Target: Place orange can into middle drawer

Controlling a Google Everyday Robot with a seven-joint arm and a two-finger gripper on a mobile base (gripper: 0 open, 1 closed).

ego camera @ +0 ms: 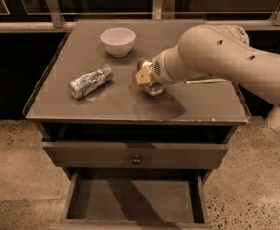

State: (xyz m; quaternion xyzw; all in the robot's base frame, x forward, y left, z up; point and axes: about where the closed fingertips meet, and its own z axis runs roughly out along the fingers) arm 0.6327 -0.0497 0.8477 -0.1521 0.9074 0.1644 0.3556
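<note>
In the camera view, much of the right half of the table (82,109) is covered by the thick pale arm (236,61), which is cut off by the right edge. The gripper (145,75) is found at the arm's tip, low over the middle of the tabletop, with a yellowish part turned to the left. Whether it is apart or closed cannot be told.

The orange can (155,88) is seen only in part. A shiny round end shows on the tabletop just below and right of the gripper, and the body is largely hidden behind the gripper. Whether the can is gripped or merely touched cannot be made out. A thin pale strip (208,81) under the arm is too hidden to be named.

A white bowl (118,41) stands upright at the back of the table, and its pale inner and outer walls can be seen. A silver-blue can (91,81), crumpled, lies on its side to the left, well apart from the gripper.

Below the tabletop a closed drawer front (82,153) with a small dark knob (137,159) is seen. Under it the middle drawer (135,200) is pulled out. Its flat floor is shown bare, crossed by shadow, and its front is cut off by the lower edge.
</note>
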